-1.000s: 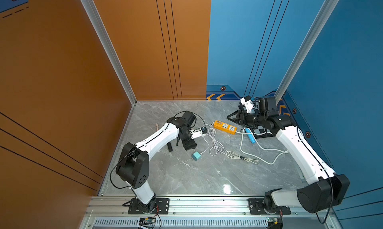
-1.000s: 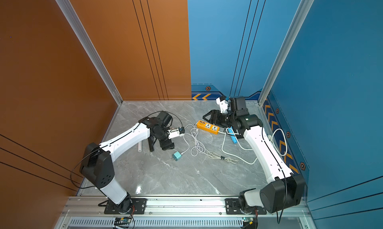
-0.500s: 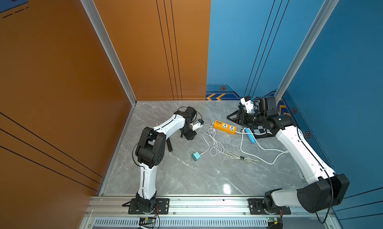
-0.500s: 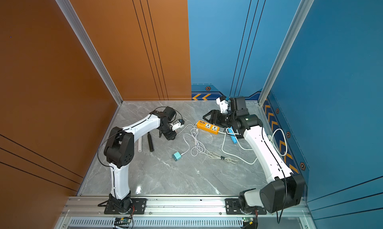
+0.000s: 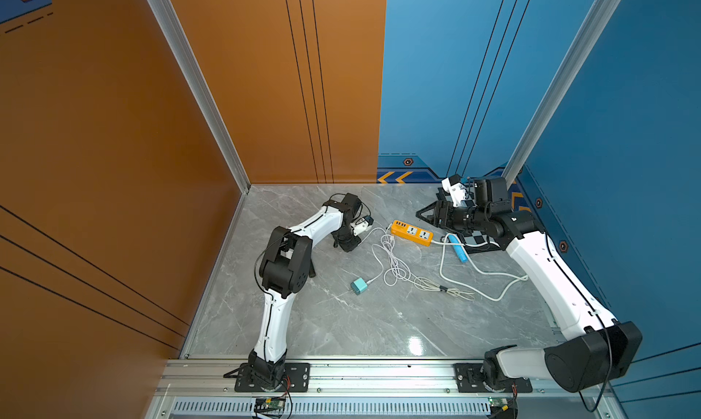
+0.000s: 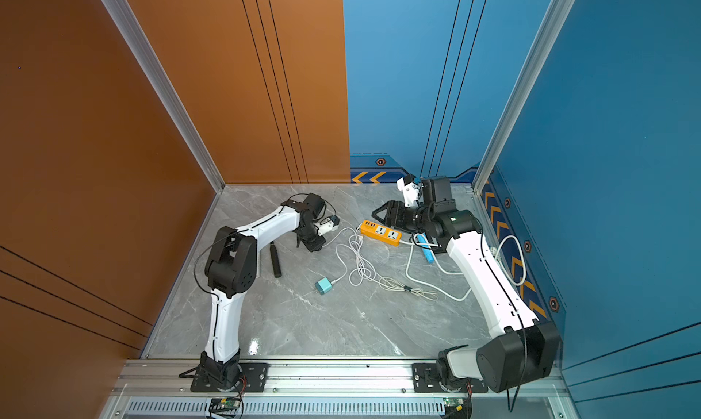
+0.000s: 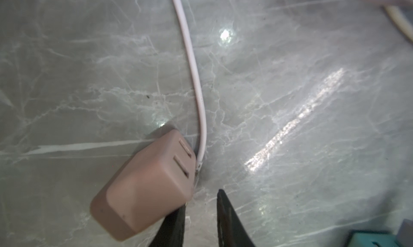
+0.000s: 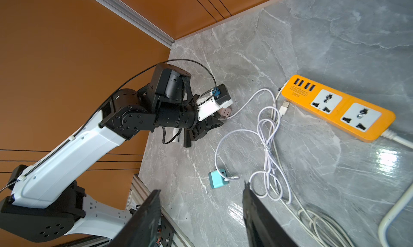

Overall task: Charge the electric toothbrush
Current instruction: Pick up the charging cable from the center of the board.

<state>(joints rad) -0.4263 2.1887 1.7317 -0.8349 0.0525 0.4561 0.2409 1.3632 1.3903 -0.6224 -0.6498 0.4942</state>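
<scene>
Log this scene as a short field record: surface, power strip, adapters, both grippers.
tabletop: grey marble
power strip: orange, lying flat, both sockets empty
teal adapter: lying free, white cable attached
pink adapter: on the tabletop, beside one finger of the left gripper, not between the fingers
left gripper: narrow gap, nothing in it
right gripper: partly open, empty

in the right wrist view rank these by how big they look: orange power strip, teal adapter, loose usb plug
1. power strip, by far the largest.
2. teal adapter, clearly smaller.
3. usb plug, the smallest.
The teal adapter seems to lie farther from the camera, which may shrink it a little, but not enough to change the order.
</scene>
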